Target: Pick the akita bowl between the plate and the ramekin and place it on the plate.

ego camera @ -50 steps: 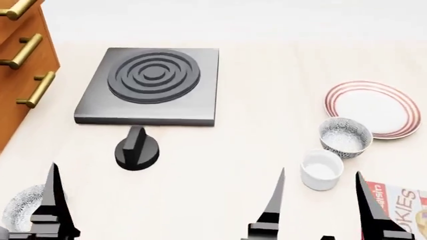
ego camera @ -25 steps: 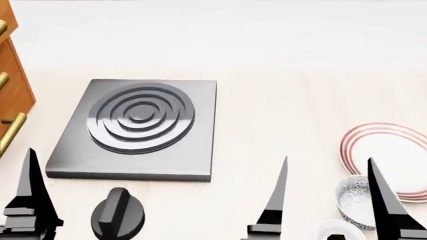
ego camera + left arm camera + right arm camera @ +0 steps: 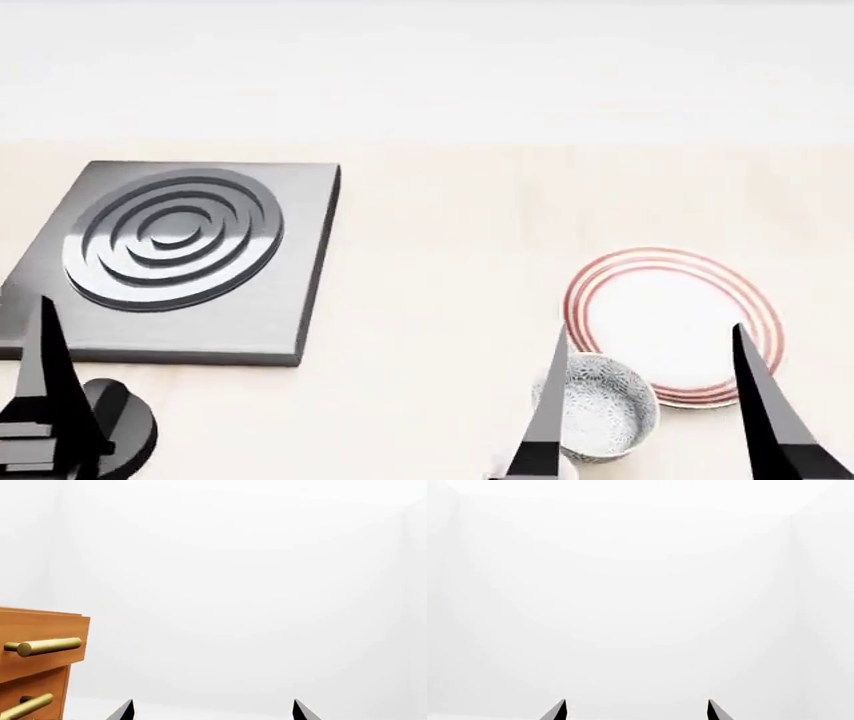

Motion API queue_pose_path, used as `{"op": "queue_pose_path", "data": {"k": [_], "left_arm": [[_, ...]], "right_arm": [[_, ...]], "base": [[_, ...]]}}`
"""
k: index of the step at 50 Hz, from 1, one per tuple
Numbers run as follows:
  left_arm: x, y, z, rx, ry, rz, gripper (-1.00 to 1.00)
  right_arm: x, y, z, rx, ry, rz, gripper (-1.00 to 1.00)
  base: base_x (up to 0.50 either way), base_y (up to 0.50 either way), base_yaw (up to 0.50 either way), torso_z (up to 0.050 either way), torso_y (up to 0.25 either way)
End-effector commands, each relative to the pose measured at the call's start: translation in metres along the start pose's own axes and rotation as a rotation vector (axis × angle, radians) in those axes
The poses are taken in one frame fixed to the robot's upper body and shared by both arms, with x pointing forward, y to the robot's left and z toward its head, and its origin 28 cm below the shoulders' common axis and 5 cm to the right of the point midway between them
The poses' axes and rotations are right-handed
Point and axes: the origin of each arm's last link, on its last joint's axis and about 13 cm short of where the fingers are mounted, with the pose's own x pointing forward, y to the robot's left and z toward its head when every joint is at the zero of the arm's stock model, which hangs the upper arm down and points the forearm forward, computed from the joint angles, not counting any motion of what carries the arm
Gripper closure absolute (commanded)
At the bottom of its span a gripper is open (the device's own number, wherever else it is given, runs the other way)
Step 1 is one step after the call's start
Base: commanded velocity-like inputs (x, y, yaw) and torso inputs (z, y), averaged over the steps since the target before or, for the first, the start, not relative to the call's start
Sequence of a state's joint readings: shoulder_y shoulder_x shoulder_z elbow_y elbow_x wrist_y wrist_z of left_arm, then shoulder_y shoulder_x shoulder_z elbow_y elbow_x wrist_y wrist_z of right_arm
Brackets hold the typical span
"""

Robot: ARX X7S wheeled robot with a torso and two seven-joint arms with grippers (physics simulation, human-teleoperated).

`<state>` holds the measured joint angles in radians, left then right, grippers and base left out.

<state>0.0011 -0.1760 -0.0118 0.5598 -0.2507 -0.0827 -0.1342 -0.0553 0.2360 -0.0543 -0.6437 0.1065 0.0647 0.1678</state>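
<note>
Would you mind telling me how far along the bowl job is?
Nothing is done yet: the akita bowl sits on the counter, touching the plate's near rim. In hand: the right pincer is open, not yet around it. Grasping, lifting and placing remain.

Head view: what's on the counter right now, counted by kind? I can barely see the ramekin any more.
Speckled bowls: 1, the akita bowl
Plates: 1, the plate, red-ringed
Hotplates: 1, the grey burner slab
Knobs: 1, the black knob, partly hidden by the left gripper
Ramekins: 1, partly in view
Total: 5
</note>
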Motion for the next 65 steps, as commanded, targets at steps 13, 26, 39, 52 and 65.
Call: {"op": "queue_pose_path", "data": {"k": [13, 26, 39, 52, 65], "left_arm": [[0.001, -0.001, 0.002, 0.002, -0.009, -0.004, -1.0], [0.001, 0.0, 0.0, 0.003, -0.008, -0.002, -1.0], [0.0, 0.001, -0.003, 0.003, -0.003, 0.009, -1.0], [0.0, 0.001, -0.004, 0.005, 0.0, 0.008, -1.0], [0.0, 0.002, -0.004, 0.001, 0.0, 0.013, -1.0]], "right_arm": [[-0.001, 0.0, 0.001, 0.013, -0.013, 0.027, -1.0], [-0.003, 0.0, -0.002, 0.025, -0.011, 0.048, -1.0], [-0.001, 0.004, -0.007, 0.009, 0.04, 0.052, -1.0], [-0.003, 0.004, -0.008, 0.007, 0.012, 0.052, -1.0], [-0.004, 0.005, -0.005, 0.011, -0.008, 0.066, -1.0]], "base": [[-0.13, -0.5, 0.0, 0.0, 0.0], [-0.1, -0.5, 0.0, 0.0, 0.0], [-0.02, -0.23, 0.0, 0.0, 0.0], [0.0, -0.06, 0.0, 0.0, 0.0], [0.31, 0.0, 0.0, 0.0, 0.0]]}}
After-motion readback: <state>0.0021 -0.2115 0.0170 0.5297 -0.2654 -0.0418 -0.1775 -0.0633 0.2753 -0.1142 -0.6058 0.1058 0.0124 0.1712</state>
